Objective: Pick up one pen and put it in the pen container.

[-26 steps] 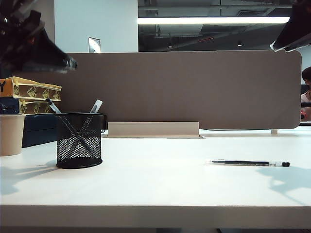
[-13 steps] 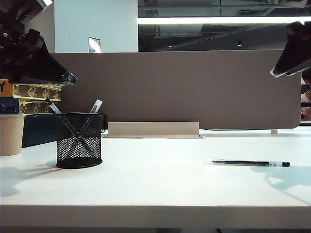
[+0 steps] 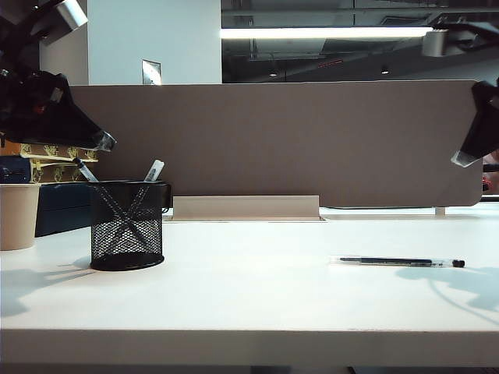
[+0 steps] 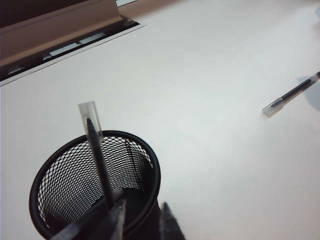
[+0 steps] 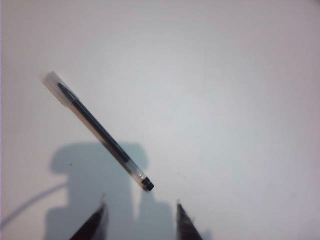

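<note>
A white table (image 3: 249, 304) stood before a brown partition (image 3: 288, 144) under a ceiling strip light (image 3: 327, 33). The black mesh pen container (image 3: 127, 226) held two pens, with a beige cup (image 3: 17, 216) and stacked books (image 3: 51, 152) beside it. Only the exterior view showed the cup and books. The pen (image 3: 399, 262) lay flat, well right of the container. The right gripper (image 5: 140, 220) hung above the pen's black end, jaws apart and empty. The left gripper (image 4: 142, 225) hovered over the container's rim, jaws parted, holding nothing.
</note>
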You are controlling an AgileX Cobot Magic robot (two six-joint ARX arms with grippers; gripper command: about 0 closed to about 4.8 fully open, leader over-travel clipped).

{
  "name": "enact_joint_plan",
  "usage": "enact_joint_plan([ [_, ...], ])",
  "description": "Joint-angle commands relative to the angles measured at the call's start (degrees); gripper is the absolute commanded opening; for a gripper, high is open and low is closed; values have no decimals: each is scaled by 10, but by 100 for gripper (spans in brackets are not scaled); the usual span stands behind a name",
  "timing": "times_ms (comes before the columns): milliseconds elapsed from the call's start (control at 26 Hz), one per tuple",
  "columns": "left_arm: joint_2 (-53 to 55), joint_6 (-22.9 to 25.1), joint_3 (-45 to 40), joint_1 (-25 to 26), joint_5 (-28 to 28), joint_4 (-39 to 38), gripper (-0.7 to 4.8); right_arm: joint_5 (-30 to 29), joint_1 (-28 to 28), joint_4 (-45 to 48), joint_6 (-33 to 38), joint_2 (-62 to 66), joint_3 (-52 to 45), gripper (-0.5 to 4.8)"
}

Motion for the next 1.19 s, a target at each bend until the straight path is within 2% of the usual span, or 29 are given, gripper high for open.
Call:
enact_joint_plan([
  [39,-2,5,3,0,-1,5,94,7,0,-26,1,60,66,181],
  [270,-2,5,3,0,-1,0,94,5,0,-96,0,132,161,182],
  [424,-2,5,3,0,-1,0,95,-21,0,-138,-5,154,189,212],
  [501,-2,5,3,0,-1,1,95,-25,3,-159,-61,156,188,212],
  [655,-2,5,3,0,-1,2,95,13,22,-184,-112,156,188,212],
  [848,-2,8,3,0,-1,3,95,55,38,-186,-107,160,188,212],
  [1002,-2,16,3,0,-1,1,95,115,52,-200,-108,180,188,212],
  [1194,-2,16,3,0,-1,1,94,116,75,-212,-108,214,189,212],
])
